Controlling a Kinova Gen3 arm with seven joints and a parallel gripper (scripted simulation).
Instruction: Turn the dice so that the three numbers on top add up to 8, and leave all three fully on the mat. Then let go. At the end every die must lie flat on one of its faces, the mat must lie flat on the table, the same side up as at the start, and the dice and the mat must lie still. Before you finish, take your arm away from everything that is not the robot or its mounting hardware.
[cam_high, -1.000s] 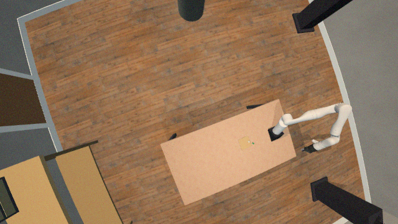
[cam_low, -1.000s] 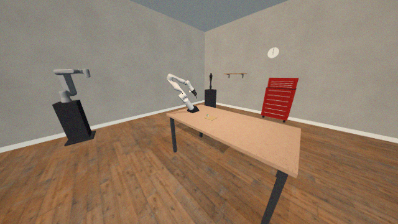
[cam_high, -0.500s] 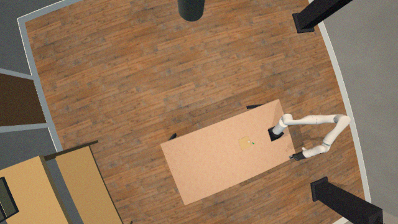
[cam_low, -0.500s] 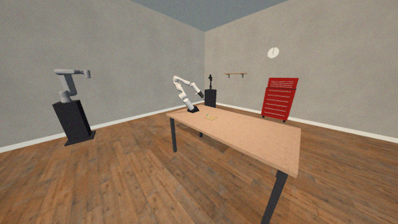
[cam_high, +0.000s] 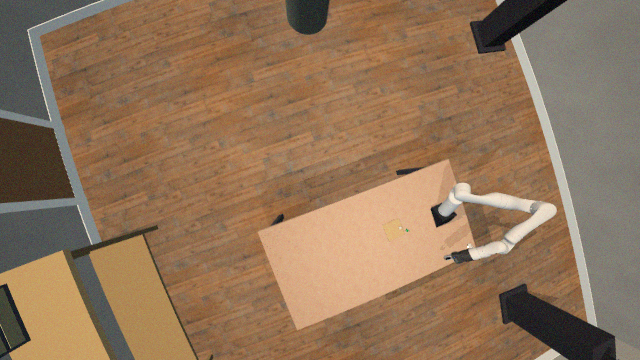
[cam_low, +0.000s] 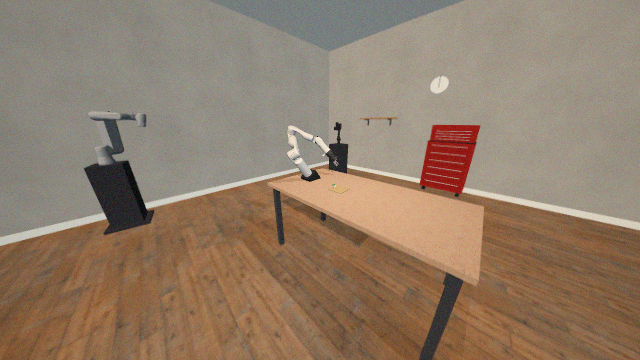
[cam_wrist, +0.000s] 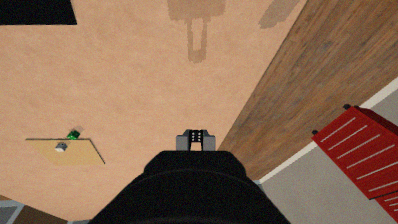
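Note:
The tan mat (cam_high: 392, 231) (cam_low: 342, 190) (cam_wrist: 82, 155) lies flat on the table. A whitish die (cam_high: 400, 228) (cam_wrist: 61, 147) rests on it near one edge. A green die (cam_high: 407, 230) (cam_low: 334, 185) (cam_wrist: 73, 134) sits at that edge, apparently just outside the mat; whether it touches the mat cannot be told. Their top numbers are too small to read. My gripper (cam_high: 447, 257) (cam_low: 336, 163) (cam_wrist: 196, 136) is high above the table, well away from the mat, tilted. It is shut on a black die with white pips, whose face towards the wrist camera seems to show six.
The arm's black base (cam_high: 443, 215) (cam_low: 310, 175) stands on the table near the mat, on the green die's side. The table's edge (cam_wrist: 250, 99) runs close by the gripper, with wooden floor beyond. A red tool cabinet (cam_low: 450, 159) (cam_wrist: 362, 150) stands far off by the wall.

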